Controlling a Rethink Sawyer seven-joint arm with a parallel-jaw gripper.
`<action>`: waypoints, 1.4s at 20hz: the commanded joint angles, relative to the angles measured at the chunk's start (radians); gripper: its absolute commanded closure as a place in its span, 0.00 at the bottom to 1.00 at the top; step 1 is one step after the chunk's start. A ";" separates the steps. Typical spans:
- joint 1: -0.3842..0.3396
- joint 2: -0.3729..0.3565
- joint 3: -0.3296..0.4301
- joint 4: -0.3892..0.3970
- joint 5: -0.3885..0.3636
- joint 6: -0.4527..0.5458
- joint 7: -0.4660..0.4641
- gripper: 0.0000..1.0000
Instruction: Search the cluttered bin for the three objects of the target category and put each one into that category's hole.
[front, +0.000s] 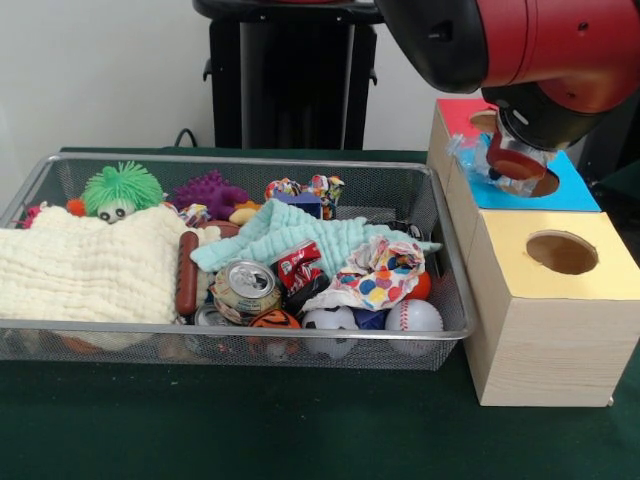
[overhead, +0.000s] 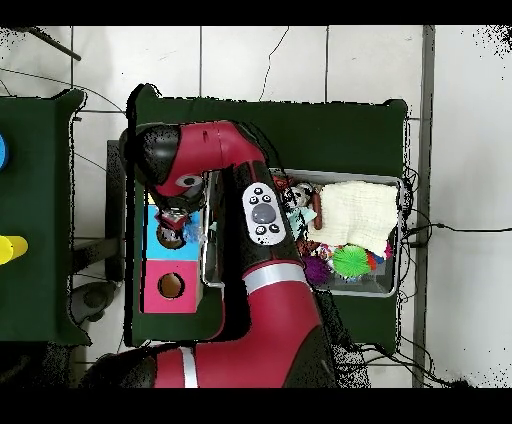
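From the front view I record the gripper (front: 517, 160) hanging directly over the blue-topped box (front: 575, 190), with a crumpled clear plastic wrapper caught at its tip, just above the blue box's hole (front: 545, 185); the wrapper hides the fingertips, so I take it as pinched but cannot read the jaw gap itself. The blue-topped box is my landmark. Behind it stands the red-topped box (front: 458, 115), whose hole is mostly covered by the arm; in front of it stands the yellow-topped box (front: 590, 270) with its round hole (front: 562, 252) fully exposed. Beside the blue-topped box on the other side sits the wire mesh bin (front: 200, 345), well filled: a cream waffle cloth (front: 85, 270), a mint cloth (front: 300, 235), a green spiky ball (front: 122, 188), a purple spiky toy (front: 208, 190), a drink can (front: 245, 285), a hot dog toy (front: 187, 272), a baseball (front: 413, 317), a small soccer ball (front: 330, 322) and a polka-dot wrapper (front: 378, 275). The overhead view adds little on the bin, because the red arm (overhead: 215, 150) covers its left part, leaving the cream cloth (overhead: 360, 215), green ball (overhead: 350, 262), purple toy and hot dog toy clear. It does confirm the gripper (overhead: 172, 225) sits over the blue-topped box (overhead: 153, 232), and shows the red-topped box's hole (overhead: 171, 286) open, which the front view does not.
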 joint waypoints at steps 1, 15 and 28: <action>0.018 0.051 -0.023 0.001 -0.127 0.120 0.032 1.00; 0.048 0.100 0.000 -0.023 -0.108 0.113 0.111 1.00; 0.132 0.148 -0.055 -0.192 -0.186 0.196 0.155 1.00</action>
